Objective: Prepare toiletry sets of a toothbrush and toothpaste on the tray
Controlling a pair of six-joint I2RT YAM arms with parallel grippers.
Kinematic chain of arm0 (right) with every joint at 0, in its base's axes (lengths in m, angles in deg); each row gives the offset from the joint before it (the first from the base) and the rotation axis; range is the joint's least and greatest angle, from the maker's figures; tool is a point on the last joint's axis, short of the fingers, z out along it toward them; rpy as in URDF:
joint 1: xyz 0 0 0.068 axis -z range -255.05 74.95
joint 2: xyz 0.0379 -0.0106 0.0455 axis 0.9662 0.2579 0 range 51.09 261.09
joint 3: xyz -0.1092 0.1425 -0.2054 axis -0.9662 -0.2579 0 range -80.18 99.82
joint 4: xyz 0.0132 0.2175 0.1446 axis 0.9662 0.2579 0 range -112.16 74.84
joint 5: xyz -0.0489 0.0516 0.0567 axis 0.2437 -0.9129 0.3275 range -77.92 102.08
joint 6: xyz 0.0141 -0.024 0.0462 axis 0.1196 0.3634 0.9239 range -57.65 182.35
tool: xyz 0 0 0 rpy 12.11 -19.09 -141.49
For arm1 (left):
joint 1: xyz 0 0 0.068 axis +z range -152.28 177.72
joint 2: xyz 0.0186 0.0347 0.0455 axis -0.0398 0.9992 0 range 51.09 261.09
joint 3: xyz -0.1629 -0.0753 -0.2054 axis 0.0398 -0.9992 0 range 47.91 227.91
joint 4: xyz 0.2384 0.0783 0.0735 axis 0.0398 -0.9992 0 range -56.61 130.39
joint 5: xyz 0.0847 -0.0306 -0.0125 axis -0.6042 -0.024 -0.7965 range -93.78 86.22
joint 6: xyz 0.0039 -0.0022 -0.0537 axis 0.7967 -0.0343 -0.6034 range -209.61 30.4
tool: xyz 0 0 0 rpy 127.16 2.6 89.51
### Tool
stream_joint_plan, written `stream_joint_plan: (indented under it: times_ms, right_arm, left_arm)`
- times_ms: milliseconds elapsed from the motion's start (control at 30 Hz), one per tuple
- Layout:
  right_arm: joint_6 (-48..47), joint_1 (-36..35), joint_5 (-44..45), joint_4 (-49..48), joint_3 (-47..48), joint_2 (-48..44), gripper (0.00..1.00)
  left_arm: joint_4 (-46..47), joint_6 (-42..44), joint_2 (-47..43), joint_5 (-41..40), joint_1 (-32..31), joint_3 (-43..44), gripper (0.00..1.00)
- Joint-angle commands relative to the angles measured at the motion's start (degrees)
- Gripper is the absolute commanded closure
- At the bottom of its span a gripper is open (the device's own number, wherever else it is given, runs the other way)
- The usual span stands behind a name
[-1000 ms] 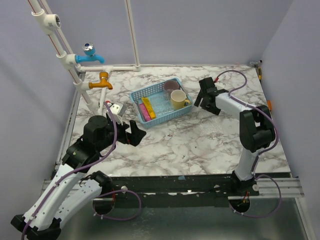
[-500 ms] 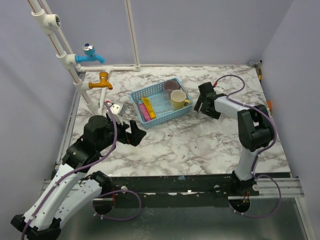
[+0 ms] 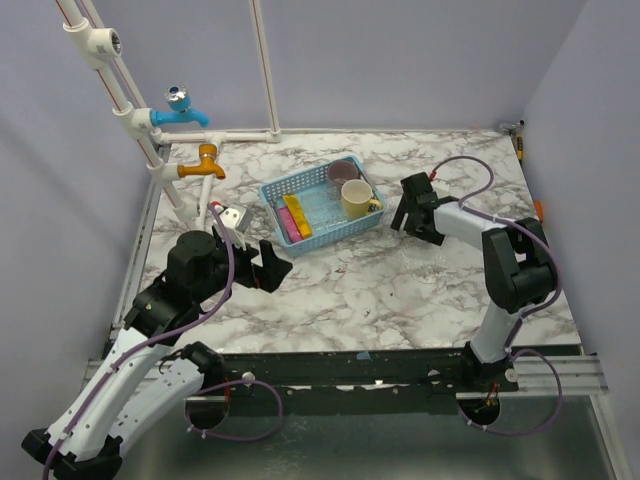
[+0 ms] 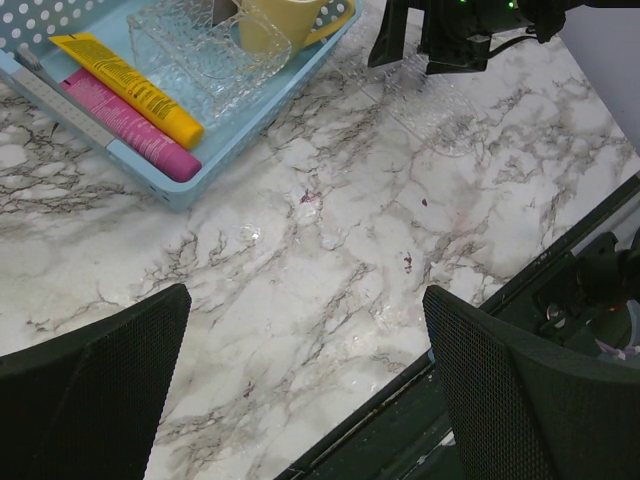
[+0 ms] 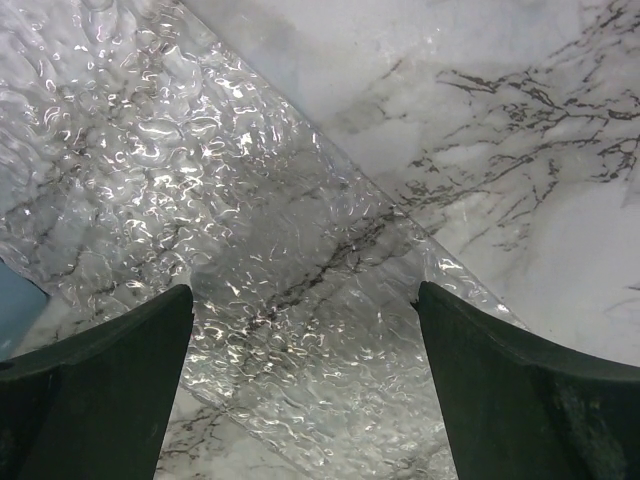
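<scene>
The yellow toothpaste tube and the pink toothpaste tube lie side by side in the blue basket, also seen from above. I cannot make out a toothbrush. A clear textured tray lies flat on the marble, right of the basket. My right gripper is open and empty just above this tray. My left gripper is open and empty over bare marble near the front edge.
The basket also holds a cream-yellow mug, a mauve cup and a clear textured container. Blue and orange taps on white pipes stand at the back left. The black front rail runs along the table edge.
My right gripper has shifted slightly toward the near side and lower over the clear tray. The left arm has not moved.
</scene>
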Motion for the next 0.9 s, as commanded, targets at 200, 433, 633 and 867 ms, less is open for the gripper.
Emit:
stream_joint_plan:
  times_ms: [200, 433, 633, 867]
  right_arm:
    - [-1.92, 0.33, 3.48, 7.61, -9.03, -2.47, 0.06]
    - [0.34, 0.33, 5.68, 10.69, -11.86, -7.56, 0.05]
    - [1.5, 0.33, 3.72, 12.14, -14.57, -13.77, 0.05]
    - [1.11, 0.33, 1.64, 13.02, -10.0, -17.47, 0.05]
  left_arm:
    - [-0.05, 0.4, -0.82, -1.79, -0.15, -0.26, 0.01]
    - [-0.01, 0.4, -0.91, -1.74, -0.11, -0.22, 0.01]
    - [0.04, 0.4, -1.56, -1.57, -0.12, -0.26, 0.01]
    - [0.15, 0.4, -1.91, -1.35, -0.09, -0.27, 0.01]
